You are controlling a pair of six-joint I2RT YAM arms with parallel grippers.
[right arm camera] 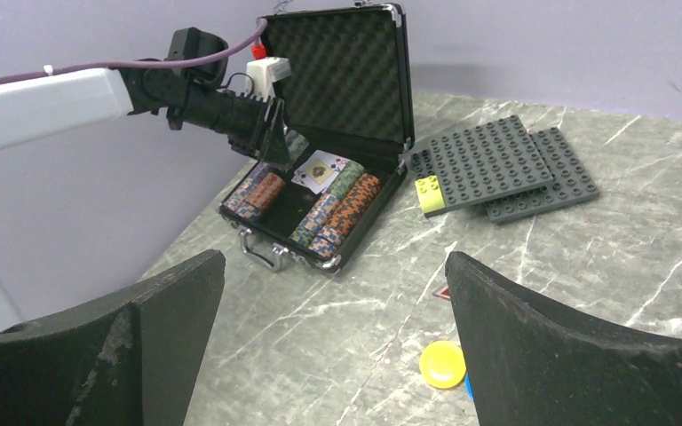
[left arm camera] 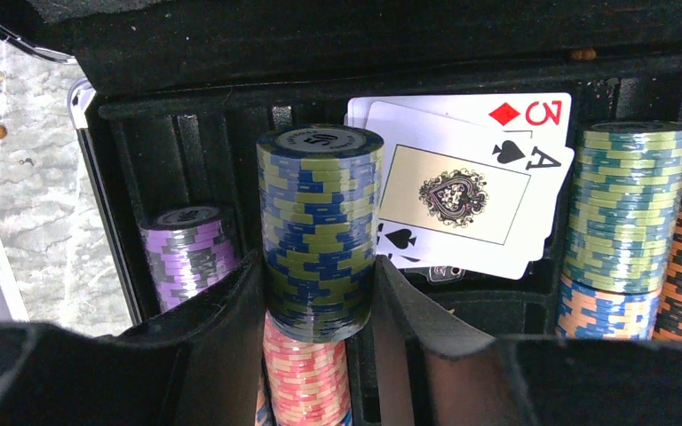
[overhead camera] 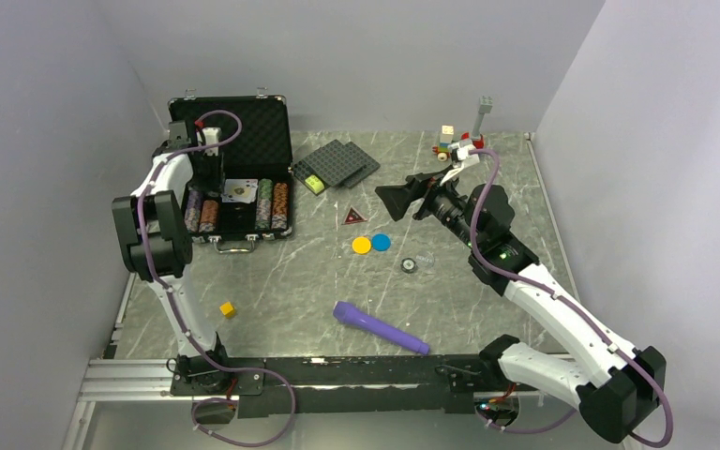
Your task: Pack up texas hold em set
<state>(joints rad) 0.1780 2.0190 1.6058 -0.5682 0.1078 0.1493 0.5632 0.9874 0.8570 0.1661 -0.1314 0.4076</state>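
my left gripper is clamped on a blue-and-green chip stack above a red stack (base cut off) inside the open case, beside the cards. my right gripper hangs wide and empty over the table, hiding most of the blue disc by the yellow disc.

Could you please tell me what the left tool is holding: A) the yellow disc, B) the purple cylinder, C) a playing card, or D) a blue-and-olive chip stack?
D: in the left wrist view the left tool clamps the blue-and-olive chip stack from both sides.
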